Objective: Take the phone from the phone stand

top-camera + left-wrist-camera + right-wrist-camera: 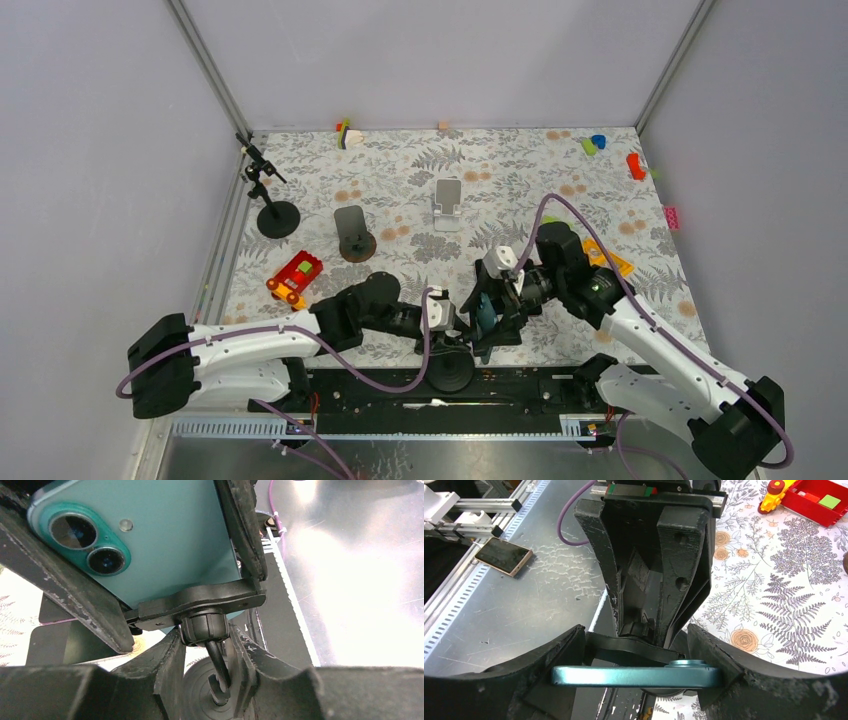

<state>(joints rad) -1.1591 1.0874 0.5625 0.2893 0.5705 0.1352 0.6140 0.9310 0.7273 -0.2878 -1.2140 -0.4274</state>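
Fern-print cloth [560,215] covers the table between plain white walls. The phone [487,318] is at the near edge of the cloth, between the two arms. It is clipped into the cradle of the phone stand [452,368], whose round base sits at the table's near edge.

**Left gripper** [206,647]. The jaws are narrow and closed on the stand's neck, directly under the ball joint. Judged function: to anchor the stand while the phone is drawn off.

**Right gripper** [634,674]. The jaws are wide and span the phone's width, with one finger against each long edge. The teal back and the two camera lenses face the left wrist camera. The cradle's black arm crosses the back below the lenses and hooks one long edge close to a right finger.

**Handling, as judged**
- The phone is a rigid slab, fairly dense for its size. It will not flex under the fingers.
- The glossy back and rounded edges are likely to be slippery, so a firm squeeze across the long edges is the proper hold.
- Keep the fingers off the lenses and the face, which are the fragile surfaces.
- The cradle probably clamps by spring. Expect resistance followed by a sudden release, and draw the phone out evenly without twisting it against the arm.

**Other items.** A red toy truck [295,277] and a white stand [448,205] lie farther back, well apart from the work.
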